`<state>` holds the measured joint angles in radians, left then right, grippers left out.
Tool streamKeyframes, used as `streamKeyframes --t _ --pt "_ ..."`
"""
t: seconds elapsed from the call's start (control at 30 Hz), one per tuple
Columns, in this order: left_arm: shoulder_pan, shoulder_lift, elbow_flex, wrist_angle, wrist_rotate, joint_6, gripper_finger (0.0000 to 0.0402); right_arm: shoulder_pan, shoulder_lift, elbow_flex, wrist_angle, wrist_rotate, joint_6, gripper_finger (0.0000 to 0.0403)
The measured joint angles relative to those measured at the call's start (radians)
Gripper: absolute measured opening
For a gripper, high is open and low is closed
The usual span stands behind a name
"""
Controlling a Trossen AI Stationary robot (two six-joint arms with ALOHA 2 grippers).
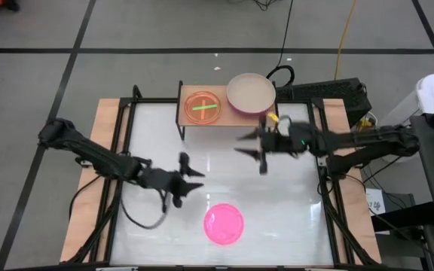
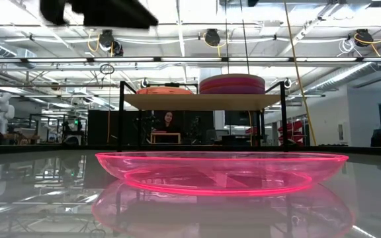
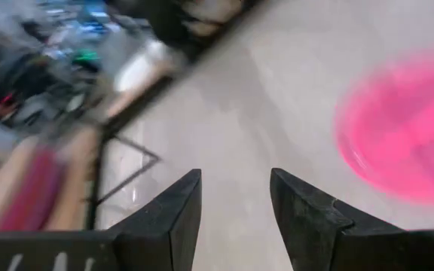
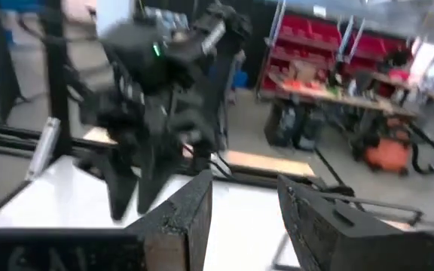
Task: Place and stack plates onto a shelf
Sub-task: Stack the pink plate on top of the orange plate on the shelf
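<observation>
A translucent pink plate (image 1: pixel 224 223) lies flat on the white table near its near edge; it fills the low view (image 2: pixel 220 168) and shows in the left wrist view (image 3: pixel 405 128). The shelf (image 1: pixel 191 90) stands at the far edge on thin black legs. On its wood top are an orange plate (image 1: pixel 203 108) with green streaks and a stack topped by a beige plate (image 1: pixel 251 92). My left gripper (image 1: pixel 187 181) hovers open, left of and beyond the pink plate. My right gripper (image 1: pixel 246 144) hovers open in front of the shelf. Both are empty.
The low view shows the shelf top (image 2: pixel 204 101) with the orange plate (image 2: pixel 165 90) and the stack (image 2: pixel 232 84) side by side. The white table has a black frame and wood edges (image 1: pixel 110 120). Bare table lies between the shelf and the pink plate. People sit in the room behind.
</observation>
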<state>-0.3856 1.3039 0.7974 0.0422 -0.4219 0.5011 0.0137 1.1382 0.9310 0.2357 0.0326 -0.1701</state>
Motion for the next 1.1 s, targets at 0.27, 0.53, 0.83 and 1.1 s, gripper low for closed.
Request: streamKeyframes --t 0.27,0.53,0.83,1.1 --pt "-0.123 0.283 0.096 -0.145 0.032 0.203 0.0165 0.259 -0.117 -0.281 0.334 0.060 0.062 0.0133" --pt "-0.213 0.434 0.160 -0.144 0.037 0.303 0.0165 0.375 -0.126 -0.309 0.359 0.341 -0.083 0.0132" --pt "-0.214 0.497 0.162 -0.103 0.130 0.335 0.0165 0.377 -0.126 -0.309 0.360 0.335 -0.086 0.0132" --pt "-0.182 0.557 0.163 -0.009 0.171 0.400 0.0165 0.377 -0.126 -0.309 0.362 0.338 -0.085 0.0132"
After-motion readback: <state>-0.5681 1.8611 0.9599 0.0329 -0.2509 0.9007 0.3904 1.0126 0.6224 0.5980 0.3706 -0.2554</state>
